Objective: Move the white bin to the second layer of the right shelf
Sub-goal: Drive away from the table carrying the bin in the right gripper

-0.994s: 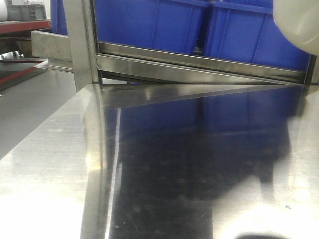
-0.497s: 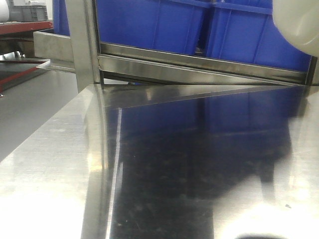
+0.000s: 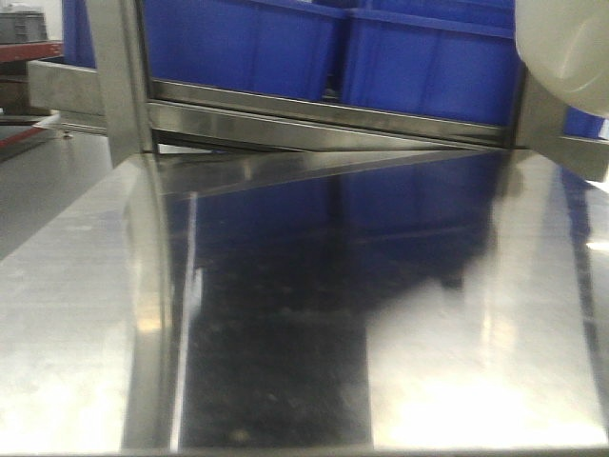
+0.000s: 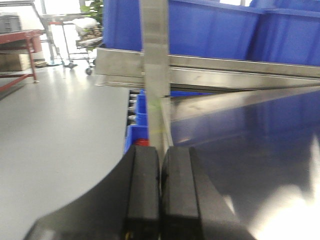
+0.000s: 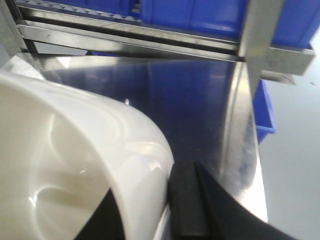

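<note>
The white bin (image 3: 563,43) hangs above the steel tabletop at the top right of the front view. In the right wrist view it fills the left half (image 5: 70,150), glossy and cream-white. My right gripper (image 5: 150,212) is shut on its wall, with one finger inside (image 5: 107,222) and one outside (image 5: 187,200). My left gripper (image 4: 160,192) is shut and empty, at the tabletop's left edge. A sloped steel rack level with a front rail (image 3: 324,116) and a roller track (image 5: 85,11) lies behind the table. I cannot tell which layer it is.
Large blue crates (image 3: 428,57) sit on the rack level. Steel uprights stand at the left (image 3: 119,86) and right (image 5: 257,30). The shiny steel tabletop (image 3: 285,314) fills the foreground. Grey floor (image 4: 55,125), a red table (image 4: 17,37) and a cart lie to the left.
The rack and its left upright have shifted left in the front view, and a right upright now shows behind the bin. The bin stays held at the top right.
</note>
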